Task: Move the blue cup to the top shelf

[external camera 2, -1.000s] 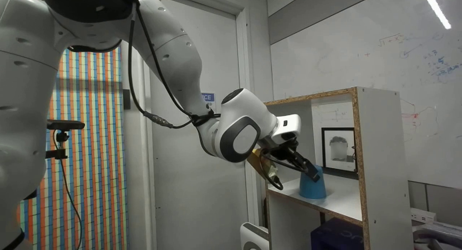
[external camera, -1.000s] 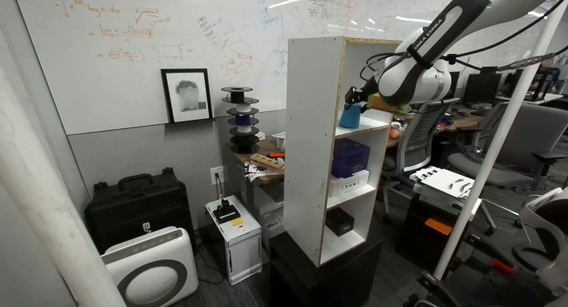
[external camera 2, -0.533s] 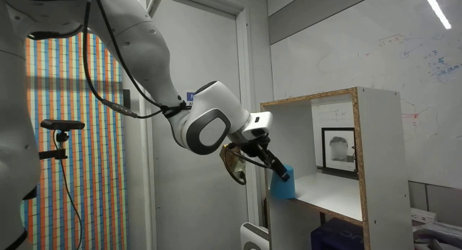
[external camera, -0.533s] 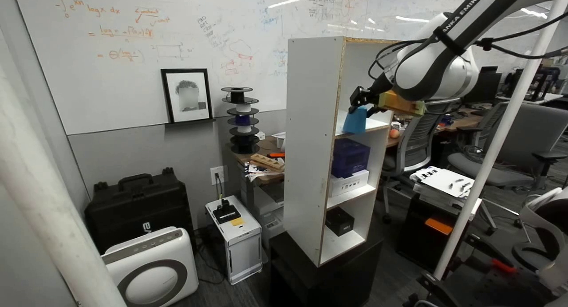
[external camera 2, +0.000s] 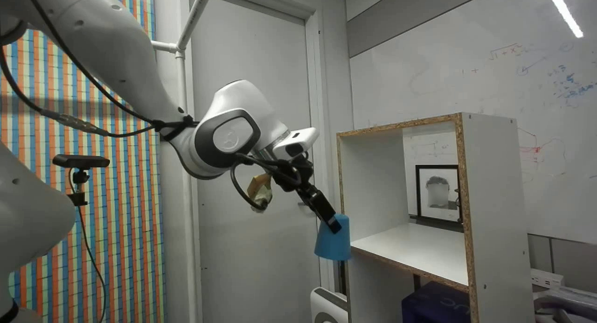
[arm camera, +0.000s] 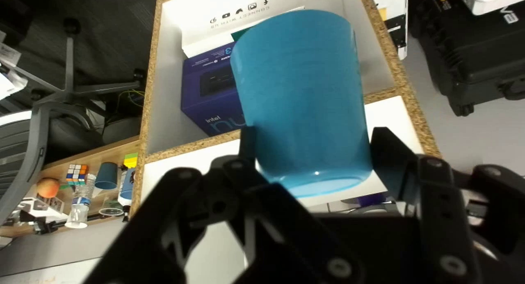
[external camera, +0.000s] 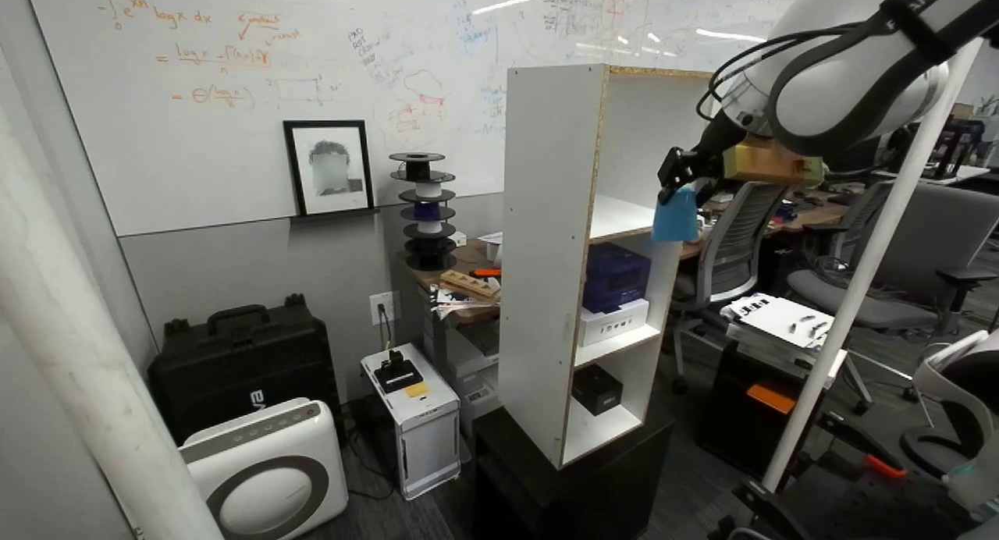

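You have the blue cup [arm camera: 301, 83] in the end effector [arm camera: 313, 146]: its black fingers [arm camera: 391, 161] clamp opposite sides near the narrower end, spread only as far as the cup between them allows. The cup is a plain, smooth, faintly glossy tapered cylinder, narrower end up, and it hangs in the air just outside the upper compartment of the tall shelving unit [external camera: 546, 251].

That unit, right ahead of your end effector, is white-faced particleboard, smooth on its panels and speckled tan along the raw edges. The inner shelf board [external camera 2: 419, 253], flat and white, lies just beyond the cup. Higher than the end effector runs the top shelf [external camera 2: 396, 125], its rough, grainy front edge showing in both exterior views. Lower than the end effector, in the middle compartment, a boxy purple-blue Intel carton [arm camera: 209, 87] sits on a low white box [external camera: 614, 324] printed with small icons. Lower again, in the bottom compartment, is a black box [external camera: 598, 389].

Off to one side of the end effector and past the unit, a wood-grain table [arm camera: 108, 154] carries a Rubik's cube [arm camera: 76, 174], a round orange-red fruit [arm camera: 48, 187], a clear plastic bottle [arm camera: 78, 212] and a dark blue tumbler [arm camera: 106, 176]. Farthest from the end effector, a black-framed picture [external camera: 328, 173] stands against a glossy whiteboard [external camera: 437, 48].
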Available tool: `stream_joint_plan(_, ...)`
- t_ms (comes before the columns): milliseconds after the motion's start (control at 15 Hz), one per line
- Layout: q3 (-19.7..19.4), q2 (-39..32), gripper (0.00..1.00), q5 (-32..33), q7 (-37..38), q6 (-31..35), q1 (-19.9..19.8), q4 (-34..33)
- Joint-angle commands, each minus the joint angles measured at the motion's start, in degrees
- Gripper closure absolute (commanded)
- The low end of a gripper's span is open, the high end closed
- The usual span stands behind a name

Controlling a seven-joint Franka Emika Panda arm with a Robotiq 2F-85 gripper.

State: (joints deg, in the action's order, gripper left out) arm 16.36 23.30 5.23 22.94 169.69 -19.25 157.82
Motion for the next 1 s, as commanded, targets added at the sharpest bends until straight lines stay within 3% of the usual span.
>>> stream_joint_plan(0, 1.67, 13.03, 0.56, -1.36, 3.35, -12.32, 5.15, -0.31)
stream_joint_plan(267, -0.06, 23.63, 0.56, -2.06, 3.89, -25.56, 10.38, -4.69)
stream_joint_plan(467, -0.2, 27.41, 0.56, -0.16, 3.95, -31.53, 9.46, -10.5)
stream_joint_plan(667, -1.07, 28.03, 0.56, 1.34, 3.67, -32.07, 6.96, -15.47)
stream_joint_plan(933, -3.62, 23.87, 0.56, 1.68, 3.74, -28.1, 3.6, -20.53)
